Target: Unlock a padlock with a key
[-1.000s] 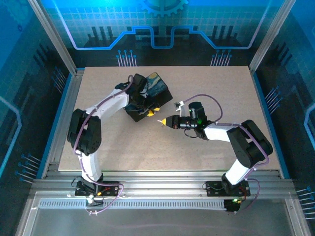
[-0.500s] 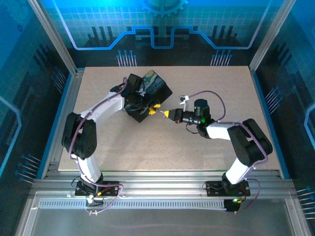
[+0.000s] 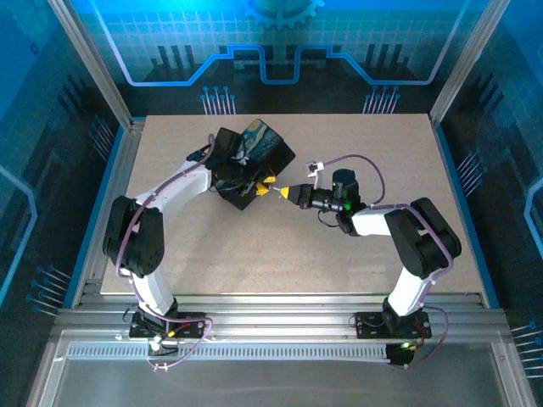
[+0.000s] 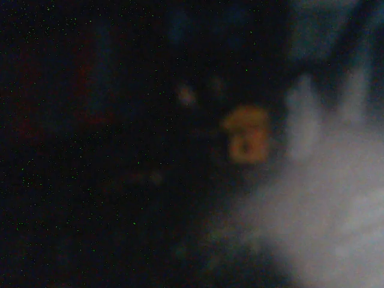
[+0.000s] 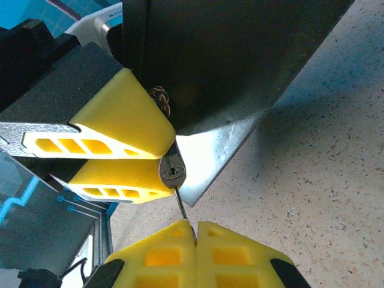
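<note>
In the right wrist view the tiny dark padlock [image 5: 172, 171] faces me, keyhole end on. My left gripper [image 5: 168, 157] is shut on it between yellow fingers [image 5: 120, 123]. My right gripper [image 5: 196, 227] is shut on the thin key [image 5: 182, 206]. The key's tip reaches the lower rim of the padlock face, just below the slot. From above, the left gripper [image 3: 265, 186] and right gripper [image 3: 285, 193] meet tip to tip beside the starry-print box [image 3: 267, 146]. The left wrist view is dark and blurred, with an orange blob [image 4: 246, 141].
The dark box's underside [image 5: 240, 54] hangs close over the padlock, tilted off the speckled table [image 3: 339, 254]. A purple cable loop [image 3: 365, 161] arches over the right wrist. Aluminium rails [image 3: 110, 203] edge the table on the left and front.
My right gripper has moved up and toward the back with the key until it meets the padlock. The left arm has risen slightly with the padlock and box.
</note>
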